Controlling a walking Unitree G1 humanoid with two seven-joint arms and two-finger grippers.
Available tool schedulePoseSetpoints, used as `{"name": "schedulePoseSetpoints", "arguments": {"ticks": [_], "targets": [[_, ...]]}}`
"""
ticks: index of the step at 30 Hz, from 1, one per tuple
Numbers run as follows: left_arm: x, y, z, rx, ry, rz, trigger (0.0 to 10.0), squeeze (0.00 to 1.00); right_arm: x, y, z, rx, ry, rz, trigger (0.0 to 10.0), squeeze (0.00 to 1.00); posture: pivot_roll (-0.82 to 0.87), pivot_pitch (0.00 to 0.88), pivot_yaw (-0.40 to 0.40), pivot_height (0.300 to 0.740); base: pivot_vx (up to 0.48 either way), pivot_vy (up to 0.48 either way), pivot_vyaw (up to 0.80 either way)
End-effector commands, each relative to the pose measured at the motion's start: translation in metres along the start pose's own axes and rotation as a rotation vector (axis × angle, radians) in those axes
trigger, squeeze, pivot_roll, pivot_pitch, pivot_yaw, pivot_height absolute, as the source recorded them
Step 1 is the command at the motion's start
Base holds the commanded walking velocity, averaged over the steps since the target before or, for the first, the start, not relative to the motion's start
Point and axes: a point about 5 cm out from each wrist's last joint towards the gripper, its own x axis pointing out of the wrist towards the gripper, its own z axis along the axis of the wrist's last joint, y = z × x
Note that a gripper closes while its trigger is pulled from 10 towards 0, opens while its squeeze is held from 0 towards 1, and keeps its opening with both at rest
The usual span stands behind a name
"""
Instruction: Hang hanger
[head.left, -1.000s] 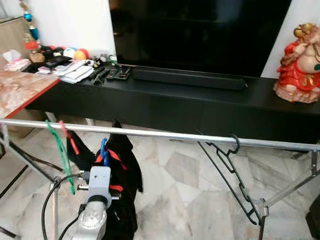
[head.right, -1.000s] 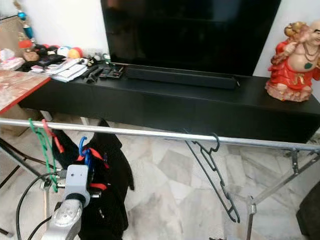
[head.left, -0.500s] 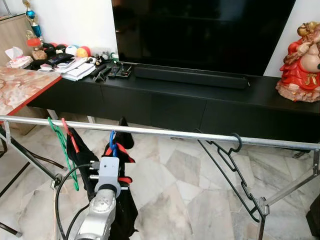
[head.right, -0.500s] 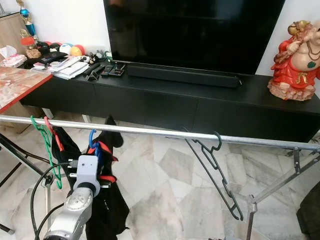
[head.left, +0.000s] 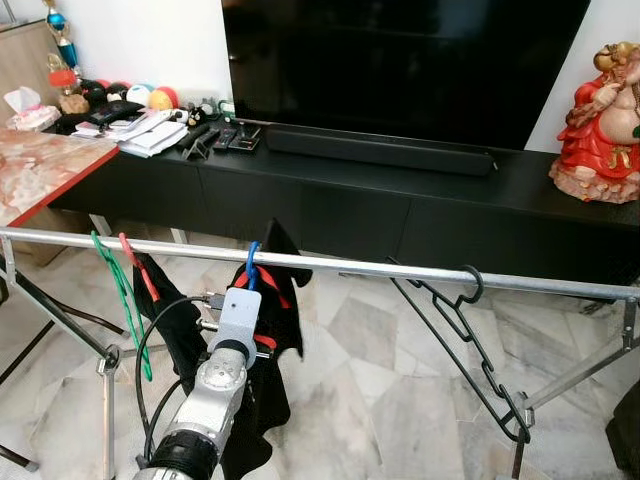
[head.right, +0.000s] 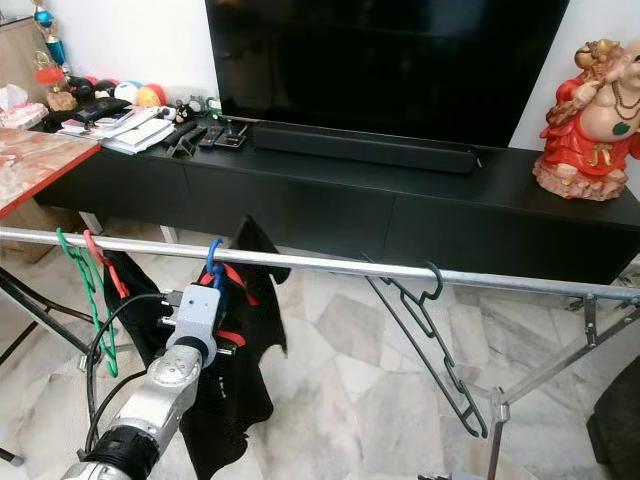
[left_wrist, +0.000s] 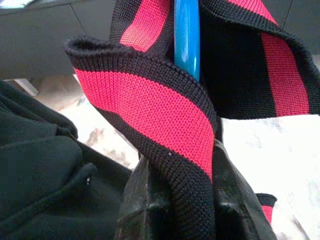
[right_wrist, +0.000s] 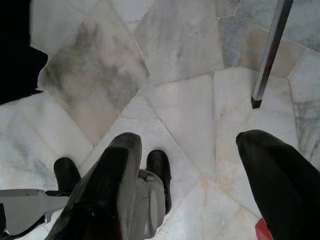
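A blue hanger (head.left: 252, 256) carries a black garment (head.left: 262, 400) with a red-striped collar (left_wrist: 150, 105). My left gripper (left_wrist: 180, 170) is shut on the collar and the hanger's neck, just under the silver rail (head.left: 400, 270). The blue hook's top is level with the rail; I cannot tell whether it rests on it. The left wrist housing (head.left: 238, 315) hides the fingers in the eye views. My right gripper (right_wrist: 195, 150) hangs open above the marble floor with nothing between its fingers.
A green hanger (head.left: 127, 305) and a red hanger (head.left: 141, 272) hang at the rail's left end, and a black hanger (head.left: 470, 345) to the right. Behind the rack stand a black TV cabinet (head.left: 400, 210), a red figurine (head.left: 600, 120) and a marble-topped table (head.left: 40, 175).
My left arm has moved the blue hanger and garment to the right, at about the same height. The camera has shifted slightly.
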Motion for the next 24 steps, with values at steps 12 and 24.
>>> {"name": "schedulePoseSetpoints", "arguments": {"ticks": [12,24], "targets": [[0.014,-0.027,0.019,-0.022,0.060,-0.064,10.0,0.00,-0.001,-0.004,-0.001,0.012,-0.001,-0.022,10.0,0.00,-0.09,0.046,-0.044,0.740,0.000,0.000,0.00],[0.010,-0.050,0.011,0.013,0.108,-0.221,10.0,0.00,0.000,-0.001,-0.002,0.025,-0.002,-0.023,10.0,0.00,-0.08,0.049,-0.029,0.740,0.000,0.000,0.00]]}}
